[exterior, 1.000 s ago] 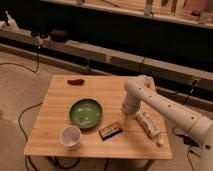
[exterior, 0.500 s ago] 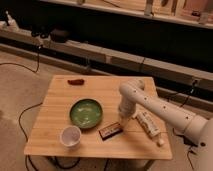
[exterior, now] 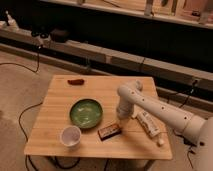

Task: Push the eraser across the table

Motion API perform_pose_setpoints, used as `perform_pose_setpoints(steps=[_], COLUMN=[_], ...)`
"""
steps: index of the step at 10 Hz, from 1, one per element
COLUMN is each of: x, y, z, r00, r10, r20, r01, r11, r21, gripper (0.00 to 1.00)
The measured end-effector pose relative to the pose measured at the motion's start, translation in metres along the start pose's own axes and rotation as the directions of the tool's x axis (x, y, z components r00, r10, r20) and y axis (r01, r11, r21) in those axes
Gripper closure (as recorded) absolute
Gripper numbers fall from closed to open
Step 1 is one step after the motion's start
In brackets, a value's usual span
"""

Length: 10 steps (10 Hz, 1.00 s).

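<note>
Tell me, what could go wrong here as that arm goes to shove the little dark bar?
The eraser lies close to the green bowl and the cup, so a push leftward may knock them. The gripper hangs just right of the eraser, beside the white tube, which the arm may brush.

White, seemingly perforated arm [exterior: 150, 102], hand [exterior: 122, 117]

The gripper [exterior: 123, 116] hangs low over the worktop [exterior: 55, 127], and the room spreads around it from there. Below and to its left lies a pale carpeted floor [exterior: 20, 85] crossed by dark cables [exterior: 24, 112]. Behind it, a long low ledge [exterior: 100, 52] runs across the room under a dark wall [exterior: 125, 30]. Far above it sits a wooden shelf [exterior: 165, 12]. The light is dim and warm.
</note>
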Motion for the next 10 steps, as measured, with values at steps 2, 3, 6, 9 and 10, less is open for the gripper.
perform_pose_setpoints(steps=[2,3,6,9,10], x=[0.004,0.007,0.017,0.027,0.031], y=[-0.007,-0.013,-0.036,-0.071,-0.086], z=[0.0,0.001,0.005,0.007,0.006], r00=[1.0,1.0,0.999,0.995,0.991], r10=[0.007,0.005,-0.024,-0.095,-0.129], r20=[-0.012,-0.017,-0.021,-0.029,-0.032], r01=[-0.007,-0.005,0.025,0.097,0.131], r11=[1.0,1.0,0.999,0.993,0.989], r21=[0.009,0.017,0.043,0.064,0.07], gripper=[0.87,0.87,0.87,0.87,0.87])
